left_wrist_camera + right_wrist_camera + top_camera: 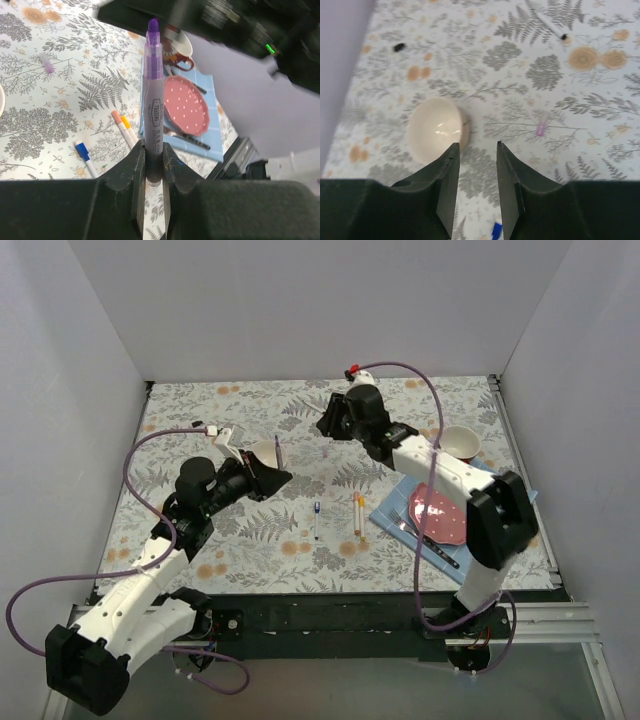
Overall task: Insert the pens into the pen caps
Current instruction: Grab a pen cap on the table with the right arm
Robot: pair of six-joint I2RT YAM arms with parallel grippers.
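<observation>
1. The left tool holds a purple pen upright beside a cream bowl.
2. The right tool hangs near a purple cap.
3. A blue pen and orange pens lie on the bench.

A tablecloth printed with grey ferns and orange flowers was spread across the whole work area. A cream bowl stood on it left of centre, and a small purple cap lay on the print to the bowl's right, apart from it. Nearer the front edge, a blue-ended pen lay just left of a pair of orange-tipped pens resting side by side. A blue mat lay to their right, with a second bowl near its far corner. A black cap and a black-ended pen lay well apart on the cloth.
</observation>
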